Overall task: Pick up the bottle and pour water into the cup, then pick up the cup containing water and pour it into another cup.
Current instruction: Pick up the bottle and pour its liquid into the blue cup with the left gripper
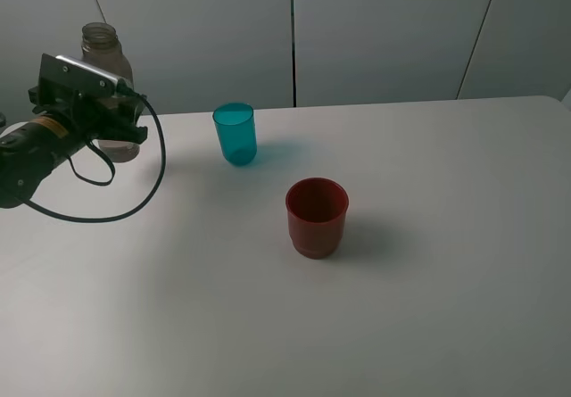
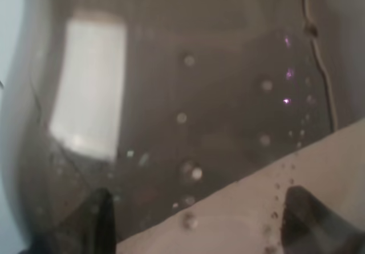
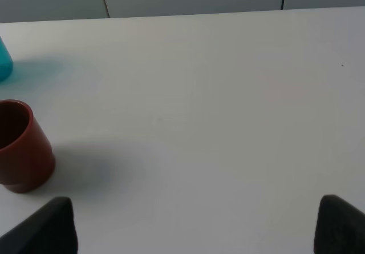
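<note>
Exterior high view first: the bottle [image 1: 101, 47] stands upright at the far left of the table [image 1: 428, 254], near the back edge, its open neck poking up above the arm. The left gripper [image 1: 114, 131] is right on it, fingers clamped around the lower body. Whether its base sits on the table or just off it, I cannot tell.

Left wrist view, and the bottle [image 2: 188, 94] fills nearly everything, smoky and see-through, small droplets speckling its wall, with a dark fingertip [image 2: 97, 222] pressed to one side and another opposite.

Moving outward, the teal cup [image 1: 235, 135] stands upright to the right of the bottle, well apart from it. Nearer the front, and a little further right, the red cup [image 1: 316, 217] stands upright with its mouth open, apart from the teal one.

Right wrist view: the right gripper [image 3: 197, 225] hangs over bare table, fingers [image 3: 48, 228] spread wide with nothing between them. The red cup [image 3: 20, 148] sits off to one side, a sliver of teal cup [image 3: 4, 65] beyond.
</note>
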